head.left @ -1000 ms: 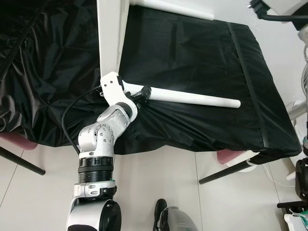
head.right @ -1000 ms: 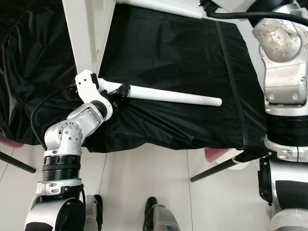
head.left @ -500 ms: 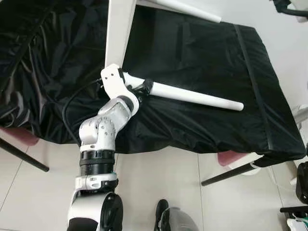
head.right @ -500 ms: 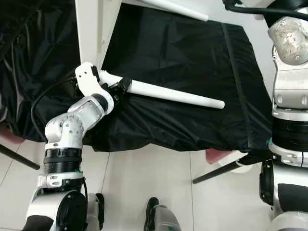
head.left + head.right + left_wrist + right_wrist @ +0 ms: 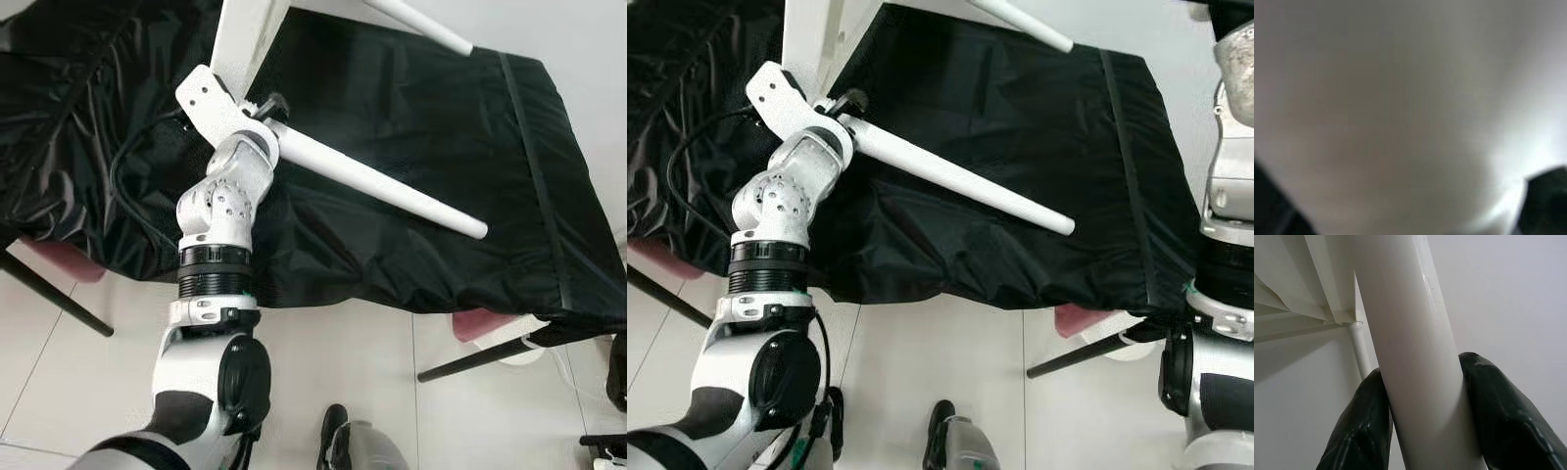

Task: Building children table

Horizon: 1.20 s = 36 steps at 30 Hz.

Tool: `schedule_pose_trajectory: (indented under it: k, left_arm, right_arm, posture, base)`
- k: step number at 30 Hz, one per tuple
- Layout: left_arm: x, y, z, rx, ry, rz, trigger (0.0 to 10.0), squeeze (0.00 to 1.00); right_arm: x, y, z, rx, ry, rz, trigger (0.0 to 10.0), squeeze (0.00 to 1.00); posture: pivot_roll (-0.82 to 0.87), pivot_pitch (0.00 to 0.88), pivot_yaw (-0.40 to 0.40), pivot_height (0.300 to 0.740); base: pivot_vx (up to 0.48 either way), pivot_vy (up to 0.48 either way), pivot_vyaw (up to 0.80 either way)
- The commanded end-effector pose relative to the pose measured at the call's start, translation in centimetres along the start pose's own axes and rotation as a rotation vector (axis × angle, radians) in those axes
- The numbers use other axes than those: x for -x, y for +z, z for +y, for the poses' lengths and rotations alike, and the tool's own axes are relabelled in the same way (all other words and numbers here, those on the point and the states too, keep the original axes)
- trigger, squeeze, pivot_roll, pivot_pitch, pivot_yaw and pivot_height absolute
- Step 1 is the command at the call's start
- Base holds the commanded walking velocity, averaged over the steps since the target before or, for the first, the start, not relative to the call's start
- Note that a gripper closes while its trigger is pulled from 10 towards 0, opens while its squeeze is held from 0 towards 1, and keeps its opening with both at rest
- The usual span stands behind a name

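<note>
The black cloth (image 5: 411, 176) covers the desk, probably to protect the white parts. The child table frame (image 5: 245, 34) lies on it, cut off at the top edge. The left tool (image 5: 263, 110) holds 1 white leg (image 5: 382, 186) at the frame, probably to turn or lift the table. The right tool (image 5: 1422, 421) clamps another leg (image 5: 1410, 352). The left wrist view is too blurred to read.

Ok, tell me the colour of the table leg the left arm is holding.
White. The table leg shows best in the left eye view, against the black cover.
</note>
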State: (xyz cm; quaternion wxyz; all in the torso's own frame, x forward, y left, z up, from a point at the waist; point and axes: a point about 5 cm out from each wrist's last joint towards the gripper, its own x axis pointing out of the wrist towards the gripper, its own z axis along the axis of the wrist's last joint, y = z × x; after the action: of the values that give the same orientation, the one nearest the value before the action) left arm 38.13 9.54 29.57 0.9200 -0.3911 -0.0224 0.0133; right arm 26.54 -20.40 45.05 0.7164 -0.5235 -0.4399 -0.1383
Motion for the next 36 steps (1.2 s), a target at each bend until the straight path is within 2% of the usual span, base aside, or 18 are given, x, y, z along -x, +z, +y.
schedule_pose_trajectory:
  k: [1, 8, 12, 13, 14, 15, 16, 17, 18, 19, 20, 24, 26, 27, 30, 33, 34, 36]
  left_arm:
    - [0.3, 2.4, -1.6, 0.038, -0.055, -0.118, 0.0, 0.0]
    - [0.4, 3.0, -3.2, 0.017, -0.126, -0.152, 0.0, 0.0]
    - [0.6, 5.4, -4.8, -0.038, -0.171, -0.233, 0.0, 0.0]
    - [0.6, 5.4, -4.8, -0.038, -0.171, -0.233, 0.0, 0.0]
    - [1.2, 7.3, -6.2, -0.052, -0.237, -0.303, 0.0, 0.0]
    - [1.2, 7.3, -6.2, -0.052, -0.237, -0.303, 0.0, 0.0]
    - [1.4, 7.9, -6.7, -0.047, -0.262, -0.325, 0.0, 0.0]
    - [1.7, 8.6, -7.3, -0.068, -0.286, -0.354, 0.0, 0.0]
    - [2.0, 9.2, -8.0, -0.073, -0.312, -0.376, 0.0, 0.0]
    - [2.0, 9.2, -8.0, -0.073, -0.312, -0.376, 0.0, 0.0]
    - [2.7, 10.1, -9.1, -0.091, -0.349, -0.416, 0.0, 0.0]
    - [3.5, 11.0, -10.5, -0.116, -0.398, -0.464, 0.0, 0.0]
    - [4.3, 11.9, -11.9, -0.123, -0.453, -0.497, 0.0, 0.0]
    - [4.3, 11.9, -11.9, -0.123, -0.453, -0.497, 0.0, 0.0]
    - [5.2, 12.9, -13.5, -0.136, -0.51, -0.539, 0.0, 0.0]
    - [5.8, 13.5, -14.5, -0.181, -0.539, -0.572, 0.0, 0.0]
    - [6.5, 14.0, -15.5, -0.218, -0.58, -0.6, 0.0, 0.0]
    - [6.9, 14.3, -15.9, -0.219, -0.597, -0.618, 0.0, 0.0]
  right_arm:
    - [0.6, -1.1, -5.2, 0.003, -0.264, 0.054, 0.0, 0.0]
    - [0.1, -1.5, -4.4, -0.051, -0.249, 0.075, 0.0, 0.0]
    - [-0.7, -1.4, -3.0, -0.116, -0.244, 0.096, 0.0, 0.0]
    - [-0.7, -1.4, -3.0, -0.116, -0.244, 0.096, 0.0, 0.0]
    - [-1.0, -1.7, -2.1, -0.151, -0.24, 0.129, 0.0, 0.0]
    - [-1.0, -1.7, -2.1, -0.151, -0.24, 0.129, 0.0, 0.0]
    - [-1.1, -1.8, -1.9, -0.168, -0.243, 0.141, 0.9, 0.0]
    - [-1.2, -1.7, -1.8, -0.17, -0.248, 0.139, 1.3, 0.0]
    - [-1.3, -1.6, -1.9, -0.175, -0.253, 0.133, 0.0, 0.0]
    - [-1.3, -1.6, -1.9, -0.175, -0.253, 0.133, 0.0, 0.0]
    - [-1.6, -1.4, -2.1, -0.18, -0.266, 0.116, 0.0, 0.0]
    - [-1.8, -0.9, -2.6, -0.178, -0.319, 0.091, 0.0, 0.0]
    - [-1.7, -0.9, -3.1, -0.212, -0.399, 0.106, 0.0, 0.0]
    - [-1.7, -0.9, -3.1, -0.212, -0.399, 0.106, 0.0, 0.0]
    - [-1.1, -1.5, -3.1, -0.256, -0.497, 0.162, 0.0, 0.0]
    - [-0.5, -2.0, -2.2, -0.289, -0.537, 0.208, 0.0, 0.0]
    - [0.4, -2.7, -1.0, -0.322, -0.562, 0.281, 0.0, 0.0]
    - [0.9, -2.9, -0.6, -0.333, -0.576, 0.309, 0.0, 0.0]
  posture:
    - [0.01, 0.227, -0.023, 0.74]
    - [0.03, 0.234, -0.035, 0.74]
    - [0.04, 0.232, -0.04, 0.74]
    - [0.04, 0.232, -0.04, 0.74]
    - [0.05, 0.227, -0.048, 0.74]
    - [0.05, 0.227, -0.048, 0.74]
    - [0.05, 0.227, -0.048, 0.74]
    - [0.06, 0.226, -0.049, 0.74]
    - [0.06, 0.221, -0.053, 0.74]
    - [0.06, 0.221, -0.053, 0.74]
    - [0.07, 0.219, -0.054, 0.74]
    - [0.07, 0.215, -0.057, 0.74]
    - [0.08, 0.213, -0.061, 0.74]
    - [0.08, 0.213, -0.061, 0.74]
    - [0.09, 0.214, -0.061, 0.74]
    - [0.09, 0.216, -0.061, 0.74]
    - [0.1, 0.219, -0.065, 0.74]
    - [0.11, 0.224, -0.068, 0.74]
  base:
    - [0.0, 0.0, 0.0]
    - [0.0, 0.0, 0.0]
    - [0.0, 0.0, 0.0]
    - [0.0, 0.0, 0.0]
    - [0.0, 0.0, 0.0]
    - [0.0, 0.0, 0.0]
    - [0.0, 0.0, 0.0]
    - [0.0, 0.0, 0.0]
    - [0.0, 0.0, 0.0]
    - [0.0, 0.0, 0.0]
    - [0.0, 0.0, 0.0]
    - [0.0, 0.0, 0.0]
    - [0.0, 0.0, 0.0]
    - [0.0, 0.0, 0.0]
    - [0.0, 0.0, 0.0]
    - [0.0, 0.0, 0.0]
    - [0.0, 0.0, 0.0]
    - [0.0, 0.0, 0.0]
